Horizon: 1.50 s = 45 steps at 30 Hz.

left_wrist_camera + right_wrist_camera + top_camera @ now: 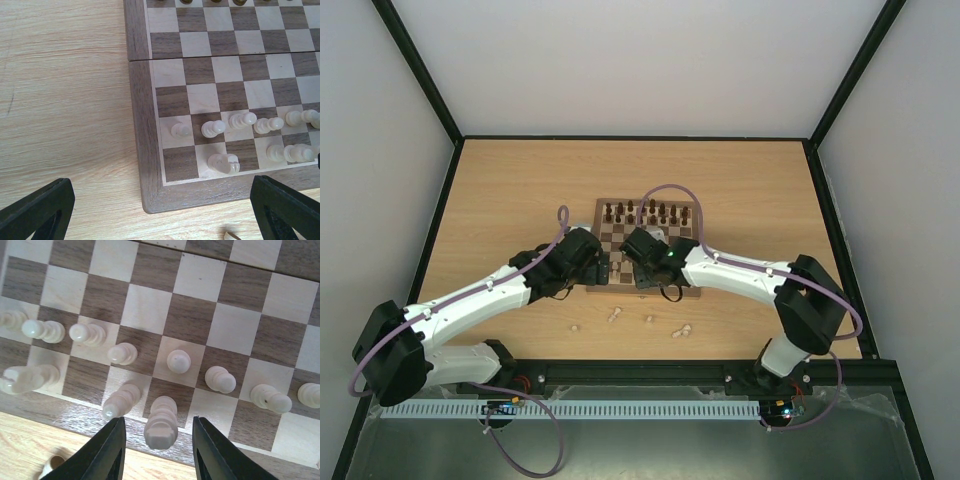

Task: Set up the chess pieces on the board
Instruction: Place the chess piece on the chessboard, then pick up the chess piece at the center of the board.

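Note:
The board (688, 238) lies mid-table, with dark pieces (645, 212) lined along its far edge. In the right wrist view, cream chess pieces (178, 361) stand on the two near rows of the board (150, 305). A tall cream piece (161, 424) stands on a near-row square between my right gripper's (159, 442) fingers (107, 450), with a gap on each side. My right gripper (645, 280) is open. My left gripper (160, 202) is wide open over the board's near left corner (142, 150), holding nothing. Cream pieces (212, 128) stand beyond it.
Several cream pieces (614, 315) lie loose on the bare wood in front of the board, one more (680, 331) to the left. One loose piece (231, 236) shows just off the board's near edge. Black frame rails border the table.

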Each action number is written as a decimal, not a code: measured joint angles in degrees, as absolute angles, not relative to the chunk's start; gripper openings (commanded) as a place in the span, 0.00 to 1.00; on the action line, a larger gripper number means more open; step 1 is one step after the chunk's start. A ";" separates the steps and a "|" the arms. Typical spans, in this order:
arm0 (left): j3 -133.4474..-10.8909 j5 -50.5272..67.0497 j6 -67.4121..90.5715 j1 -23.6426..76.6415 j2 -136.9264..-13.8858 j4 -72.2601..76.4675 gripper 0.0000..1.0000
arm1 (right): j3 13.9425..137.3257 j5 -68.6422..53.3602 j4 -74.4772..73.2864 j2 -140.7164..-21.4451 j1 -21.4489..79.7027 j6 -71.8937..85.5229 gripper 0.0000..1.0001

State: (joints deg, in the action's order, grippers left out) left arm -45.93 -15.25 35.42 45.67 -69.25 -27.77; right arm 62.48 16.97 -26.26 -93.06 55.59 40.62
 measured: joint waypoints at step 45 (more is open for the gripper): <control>-43.33 -16.78 47.51 54.50 -61.36 -32.42 0.99 | 37.87 9.19 -26.57 -59.70 58.17 48.21 0.66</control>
State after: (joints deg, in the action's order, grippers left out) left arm -43.33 -16.78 47.51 54.50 -61.36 -32.42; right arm 37.87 9.19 -26.57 -59.70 58.17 48.21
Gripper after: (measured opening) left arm 0.992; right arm 0.701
